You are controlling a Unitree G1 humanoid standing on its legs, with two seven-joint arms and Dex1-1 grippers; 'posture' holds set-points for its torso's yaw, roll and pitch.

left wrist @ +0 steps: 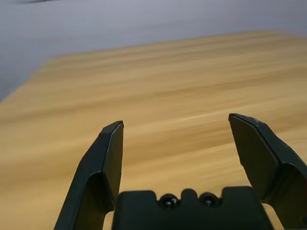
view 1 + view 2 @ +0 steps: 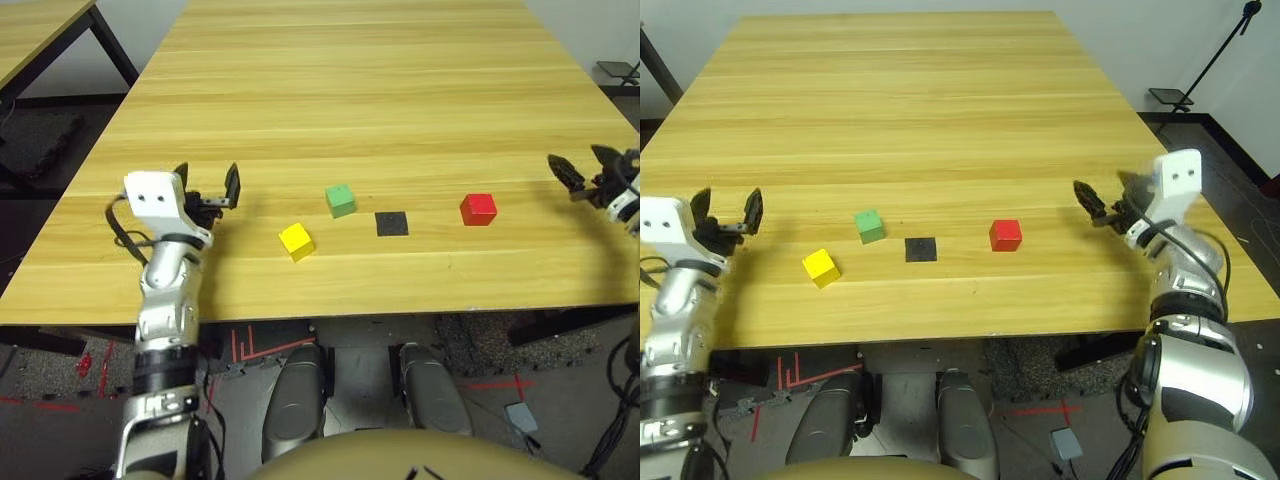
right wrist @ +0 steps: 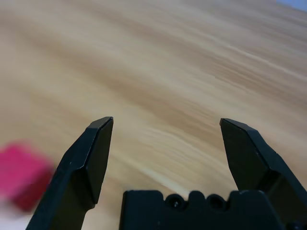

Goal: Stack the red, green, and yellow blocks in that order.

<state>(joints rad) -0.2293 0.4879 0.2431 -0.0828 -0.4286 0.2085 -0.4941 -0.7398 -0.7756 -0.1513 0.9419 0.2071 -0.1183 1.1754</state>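
Note:
Three small cubes lie apart near the table's front edge: the yellow block [image 2: 296, 240] on the left, the green block [image 2: 340, 200] a little farther back, and the red block [image 2: 478, 209] to the right. My left gripper [image 2: 208, 184] hovers open over the table's left part, well left of the yellow block, nothing between its fingers. My right gripper [image 2: 1101, 203] stands open at the right side, to the right of the red block, also empty. The red block [image 3: 21, 175] shows as a blurred patch in the right wrist view.
A flat black square patch [image 2: 391, 223] lies on the wooden table [image 2: 340, 90] between the green and red blocks. Another table [image 2: 30, 30] stands at the far left. The floor and a stand base [image 2: 1170, 96] lie beyond the right edge.

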